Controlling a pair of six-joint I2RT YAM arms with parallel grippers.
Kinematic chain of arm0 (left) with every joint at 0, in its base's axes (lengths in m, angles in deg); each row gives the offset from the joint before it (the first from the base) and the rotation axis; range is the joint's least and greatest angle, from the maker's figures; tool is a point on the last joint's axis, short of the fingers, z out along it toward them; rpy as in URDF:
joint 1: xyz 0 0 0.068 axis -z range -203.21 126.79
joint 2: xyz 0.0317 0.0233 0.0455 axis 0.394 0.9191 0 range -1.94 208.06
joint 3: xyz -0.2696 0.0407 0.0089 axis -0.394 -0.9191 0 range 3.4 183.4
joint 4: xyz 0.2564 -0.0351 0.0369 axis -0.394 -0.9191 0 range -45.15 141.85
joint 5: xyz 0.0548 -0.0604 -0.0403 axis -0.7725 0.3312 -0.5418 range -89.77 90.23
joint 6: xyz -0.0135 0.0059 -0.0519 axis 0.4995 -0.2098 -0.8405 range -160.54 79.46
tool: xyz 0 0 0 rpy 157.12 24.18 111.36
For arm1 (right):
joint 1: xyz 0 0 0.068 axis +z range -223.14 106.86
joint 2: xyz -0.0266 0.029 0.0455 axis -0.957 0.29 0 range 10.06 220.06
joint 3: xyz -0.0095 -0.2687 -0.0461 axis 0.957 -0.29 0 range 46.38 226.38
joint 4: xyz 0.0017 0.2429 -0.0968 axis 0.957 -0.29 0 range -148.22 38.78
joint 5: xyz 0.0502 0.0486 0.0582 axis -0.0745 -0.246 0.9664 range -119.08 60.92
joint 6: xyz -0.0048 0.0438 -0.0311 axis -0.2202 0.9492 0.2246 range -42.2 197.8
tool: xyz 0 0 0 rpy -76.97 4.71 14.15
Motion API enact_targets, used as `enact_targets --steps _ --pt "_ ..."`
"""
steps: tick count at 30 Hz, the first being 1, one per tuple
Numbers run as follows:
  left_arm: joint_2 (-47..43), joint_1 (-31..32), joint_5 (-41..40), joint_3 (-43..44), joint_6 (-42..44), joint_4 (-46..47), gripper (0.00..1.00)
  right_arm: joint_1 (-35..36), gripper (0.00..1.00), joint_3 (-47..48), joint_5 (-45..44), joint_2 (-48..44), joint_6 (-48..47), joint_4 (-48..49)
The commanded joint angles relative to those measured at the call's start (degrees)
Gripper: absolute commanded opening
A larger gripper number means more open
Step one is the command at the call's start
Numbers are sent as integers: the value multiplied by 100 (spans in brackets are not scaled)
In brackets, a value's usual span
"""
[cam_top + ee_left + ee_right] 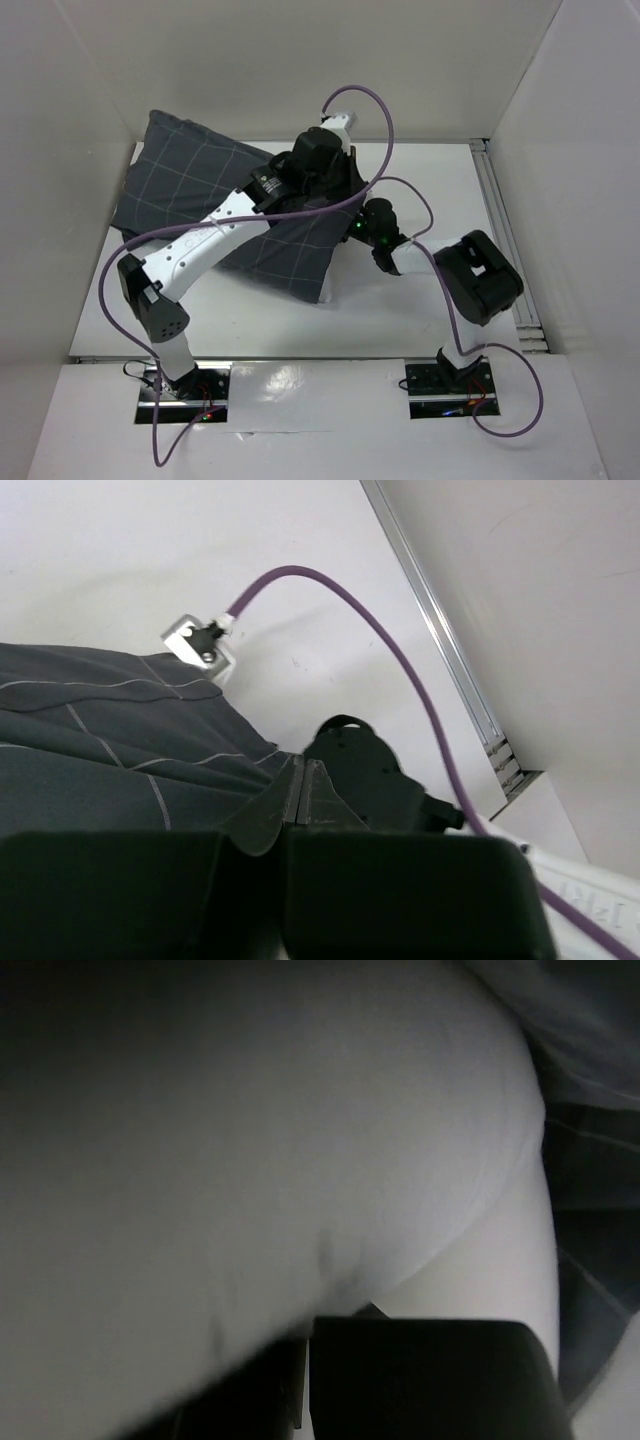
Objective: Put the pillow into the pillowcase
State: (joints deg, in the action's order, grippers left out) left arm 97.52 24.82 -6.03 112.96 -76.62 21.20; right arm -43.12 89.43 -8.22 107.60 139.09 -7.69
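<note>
— Since both grippers work at the same end, where is the pillow [250, 1160] from them?
— Nearly all inside the pillowcase [210, 190], I'd judge. From above, only a white sliver shows at the near corner. The right wrist view is filled with white cloth bulging against the right gripper [305, 1380], with grey check past it on the right.
— And the jaws?
— Both pairs are pressed together. The left gripper [303, 792] nips a fold of the grey checked hem. The right one is shut with the pillow against it, but I can't tell whether it pinches cloth.
— Which way does the bundle lie?
— Its long axis slants from the far left corner of the table [400, 320] towards the middle, with the mouth end at the grippers. So the push would go along that slant, far-left, with the hem drawn back the other way.
— Any room?
— Little at the far end, which lies close to the left wall [60, 200] and back wall [300, 60]. There's bare table nearer and rightwards, up to the metal rail [500, 220]. The left arm [220, 235] lies across the case, and a purple cable [380, 120] loops over both wrists and could snag.
</note>
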Motion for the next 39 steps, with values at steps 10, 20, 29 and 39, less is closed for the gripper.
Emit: enact_targets --steps 10,20,29,39 --pt "-76 -478 1162 865 -295 1299 0 -215 43 -138 1340 -681 -372 -280" --pt "-137 -1085 995 1533 -119 1167 0 -910 86 -7 298 -3661 -2430 -4527" --pt "-243 -1331 670 1946 -14 1351 0 -910 86 -613 -267 -5322 -1894 -5416" --pt "-296 -1331 451 1788 -14 1510 0 -910 85 -2773 -269 -6600 346 -3697"
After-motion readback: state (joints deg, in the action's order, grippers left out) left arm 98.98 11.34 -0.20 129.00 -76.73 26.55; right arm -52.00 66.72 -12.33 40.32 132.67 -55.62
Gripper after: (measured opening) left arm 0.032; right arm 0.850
